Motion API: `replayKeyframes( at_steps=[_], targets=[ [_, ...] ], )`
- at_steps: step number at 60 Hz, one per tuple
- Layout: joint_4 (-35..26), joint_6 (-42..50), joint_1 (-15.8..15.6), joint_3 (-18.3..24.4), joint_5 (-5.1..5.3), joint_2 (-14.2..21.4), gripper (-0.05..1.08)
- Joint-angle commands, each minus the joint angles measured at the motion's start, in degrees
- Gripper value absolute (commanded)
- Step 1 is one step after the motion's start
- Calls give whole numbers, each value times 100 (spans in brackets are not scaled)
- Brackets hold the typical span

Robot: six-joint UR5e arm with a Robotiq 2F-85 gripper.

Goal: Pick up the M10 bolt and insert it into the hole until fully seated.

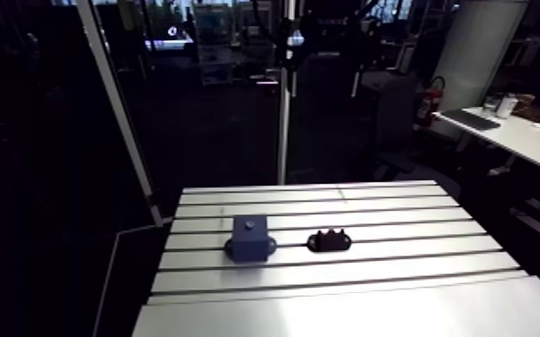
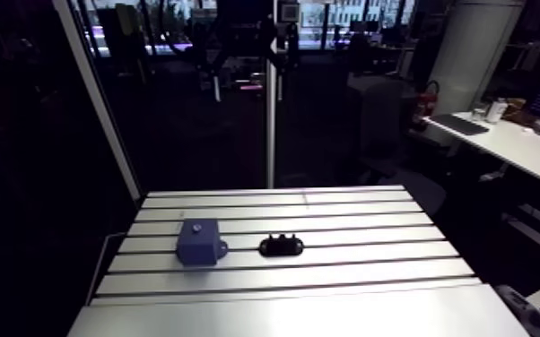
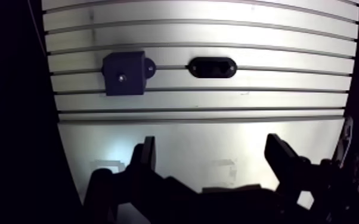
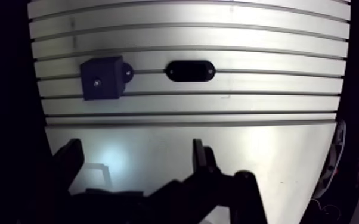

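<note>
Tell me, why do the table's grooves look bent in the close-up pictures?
Wrist view: the wide lens curves the straight grooves of the table; a glare patch sits on bare metal beside the open end effector. Arm view: grooves run straight.

End effector [image 3: 212, 149] aloft and downward-facing, its two dark fingers [image 3: 148, 156] wide apart.
</note>
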State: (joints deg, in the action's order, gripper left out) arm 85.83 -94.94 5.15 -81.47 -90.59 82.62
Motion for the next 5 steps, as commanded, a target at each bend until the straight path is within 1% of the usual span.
replayKeyframes(
  at_steps=[1, 5],
  targets=[
    [-45, -2, -5, -20, 10, -6, 0],
    [-45, 5, -5, -30, 10, -13, 0]
  ],
)
